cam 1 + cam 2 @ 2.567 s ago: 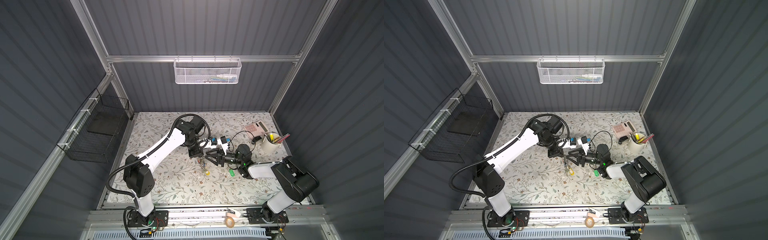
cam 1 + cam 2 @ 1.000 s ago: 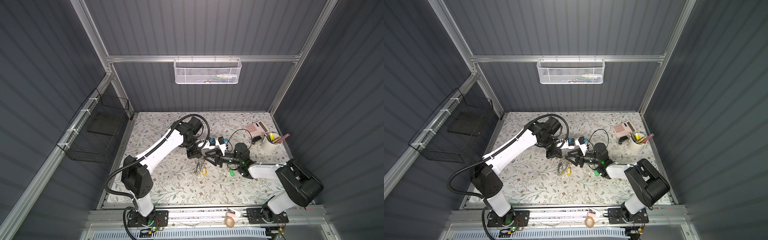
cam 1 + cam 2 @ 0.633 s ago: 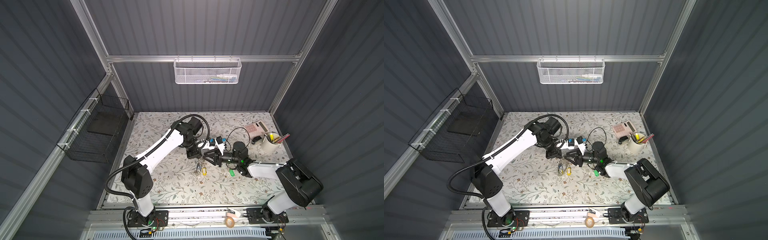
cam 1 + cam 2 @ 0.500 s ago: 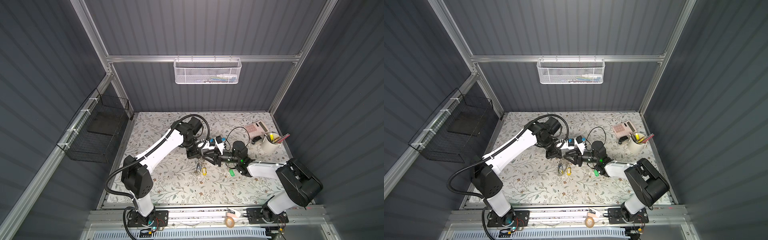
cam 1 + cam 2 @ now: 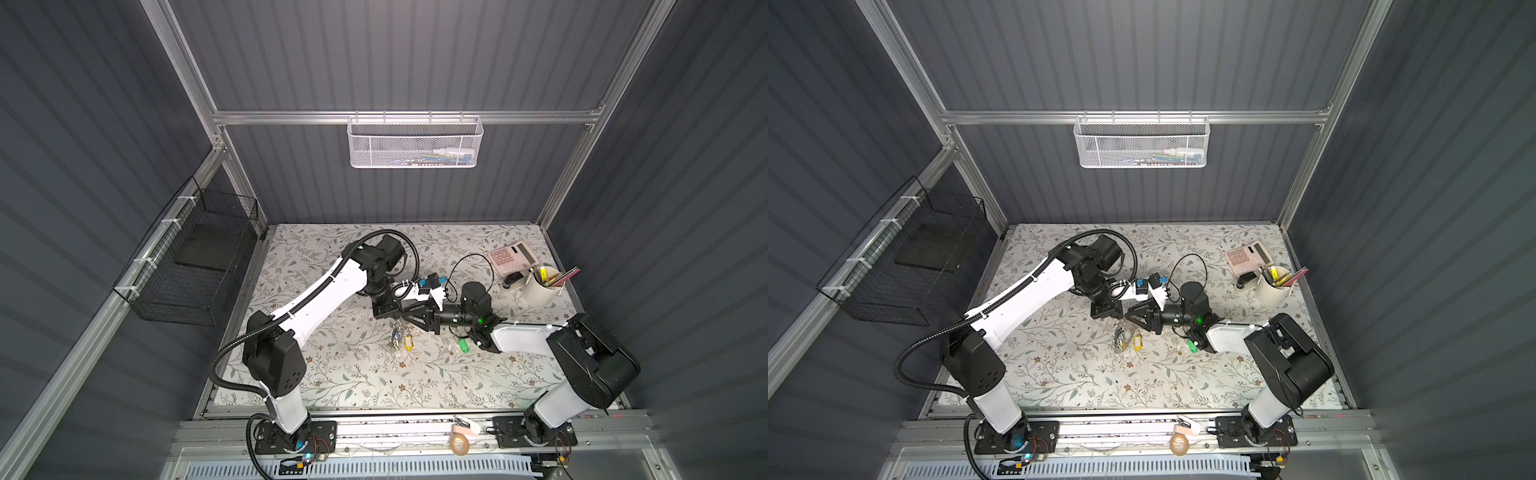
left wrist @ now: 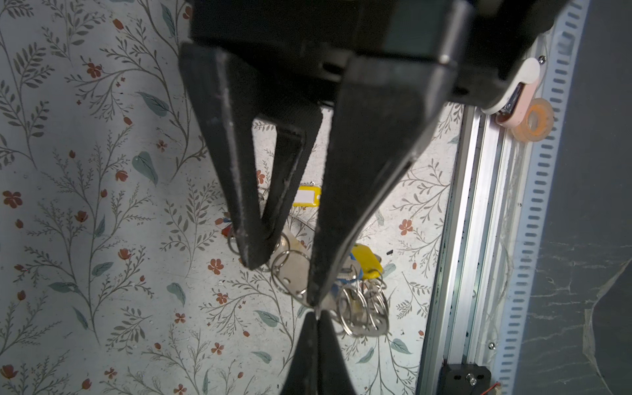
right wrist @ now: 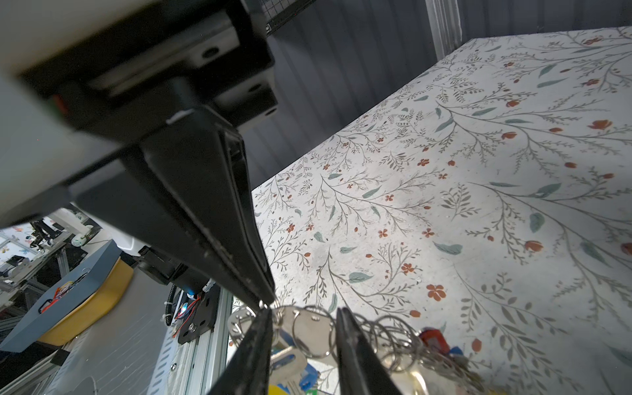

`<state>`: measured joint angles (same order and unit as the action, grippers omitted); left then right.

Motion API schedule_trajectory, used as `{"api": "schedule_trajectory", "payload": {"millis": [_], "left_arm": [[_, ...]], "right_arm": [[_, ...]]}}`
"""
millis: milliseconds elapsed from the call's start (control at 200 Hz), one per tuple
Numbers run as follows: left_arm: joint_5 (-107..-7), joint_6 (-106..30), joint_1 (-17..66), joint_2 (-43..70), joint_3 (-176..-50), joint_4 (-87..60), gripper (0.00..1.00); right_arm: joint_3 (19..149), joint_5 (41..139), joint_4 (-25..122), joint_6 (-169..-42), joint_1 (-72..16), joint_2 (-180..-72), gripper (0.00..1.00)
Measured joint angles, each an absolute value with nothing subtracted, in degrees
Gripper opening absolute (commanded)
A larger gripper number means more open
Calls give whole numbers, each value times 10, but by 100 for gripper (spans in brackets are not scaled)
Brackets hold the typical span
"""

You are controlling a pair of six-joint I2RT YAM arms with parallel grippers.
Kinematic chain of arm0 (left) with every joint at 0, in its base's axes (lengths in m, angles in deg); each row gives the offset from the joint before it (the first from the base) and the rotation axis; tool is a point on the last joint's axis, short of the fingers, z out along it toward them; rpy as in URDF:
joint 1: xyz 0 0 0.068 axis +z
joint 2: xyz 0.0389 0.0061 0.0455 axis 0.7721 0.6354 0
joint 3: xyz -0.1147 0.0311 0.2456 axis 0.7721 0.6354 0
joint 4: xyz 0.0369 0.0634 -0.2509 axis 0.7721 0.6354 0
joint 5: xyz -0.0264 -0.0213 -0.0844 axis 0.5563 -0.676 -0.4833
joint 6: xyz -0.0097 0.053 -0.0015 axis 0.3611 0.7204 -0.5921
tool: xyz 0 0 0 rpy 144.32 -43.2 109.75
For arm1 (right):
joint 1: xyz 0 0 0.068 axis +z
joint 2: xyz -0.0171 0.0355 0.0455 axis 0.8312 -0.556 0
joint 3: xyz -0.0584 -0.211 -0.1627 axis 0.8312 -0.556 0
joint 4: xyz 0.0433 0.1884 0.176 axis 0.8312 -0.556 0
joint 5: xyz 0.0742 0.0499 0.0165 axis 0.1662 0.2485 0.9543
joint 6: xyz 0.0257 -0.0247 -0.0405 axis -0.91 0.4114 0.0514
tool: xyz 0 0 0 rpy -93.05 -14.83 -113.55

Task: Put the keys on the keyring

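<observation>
The keyring (image 5: 398, 337) (image 5: 1122, 337), a bunch of silver rings with yellow, blue and red tags, hangs over the table from my left gripper (image 5: 392, 319) (image 5: 1120, 320). That gripper (image 6: 316, 316) is shut on its thin loop. My right gripper (image 5: 402, 316) (image 5: 1128, 318) reaches in from the right and meets it tip to tip. Its jaws (image 7: 306, 313) stand apart around one silver ring (image 7: 313, 330) of the bunch (image 6: 362, 307). The keys with the green tag (image 5: 463, 345) (image 5: 1192, 346) lie on the table under the right forearm, held by nothing.
A pink calculator (image 5: 511, 257) and a white cup of pens (image 5: 540, 286) stand at the back right. A black cable (image 5: 473, 266) loops behind the right wrist. A black wire basket (image 5: 191, 266) hangs on the left wall. A tape roll (image 5: 459, 444) sits on the front rail.
My right gripper has slid left up to the left gripper's tip and its jaws have narrowed around the rings. The left arm and the hanging keyring have hardly moved.
</observation>
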<state>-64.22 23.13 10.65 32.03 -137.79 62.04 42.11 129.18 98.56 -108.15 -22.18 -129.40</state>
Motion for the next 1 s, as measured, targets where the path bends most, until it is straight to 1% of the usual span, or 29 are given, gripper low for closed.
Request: {"api": "schedule_trajectory", "payload": {"millis": [320,440,750,1001], "left_arm": [[-641,231,106,320,-1378,630,0],[-640,231,106,320,-1378,631,0],[-634,231,106,320,-1378,630,0],[-628,227,108,320,-1378,622,0]], "right_arm": [[426,1298,974,-1080,-216,-1295,34],[427,1299,973,-1081,-215,-1296,39],[427,1303,981,-1086,-213,-1297,39],[424,1321,1042,-1122,-220,-1320,42]]}}
